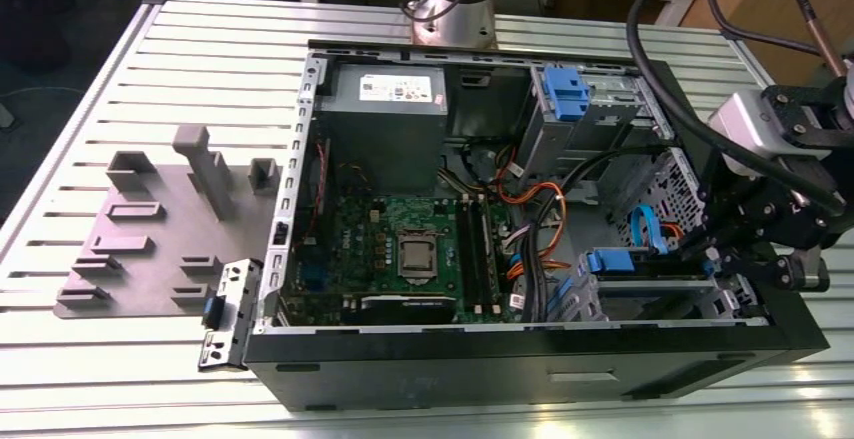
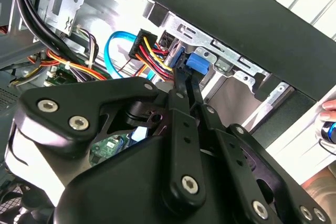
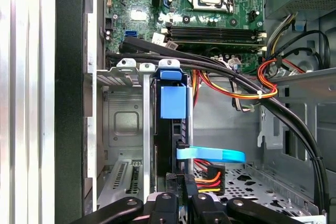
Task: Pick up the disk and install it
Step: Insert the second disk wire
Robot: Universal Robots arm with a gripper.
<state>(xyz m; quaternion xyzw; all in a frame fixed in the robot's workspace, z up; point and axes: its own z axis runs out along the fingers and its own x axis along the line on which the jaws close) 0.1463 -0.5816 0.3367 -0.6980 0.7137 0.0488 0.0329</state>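
We see our gripper [image 1: 747, 259] at the right of the exterior view, pointing down, its black fingers [image 2: 184, 85] close together.

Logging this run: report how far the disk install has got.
Done: the disk stands on edge in a slot of the drive cage, no longer out on the table. In hand: the gripper sits right at the disk's cabled end. Left: whether the disk is fully seated can't be judged.
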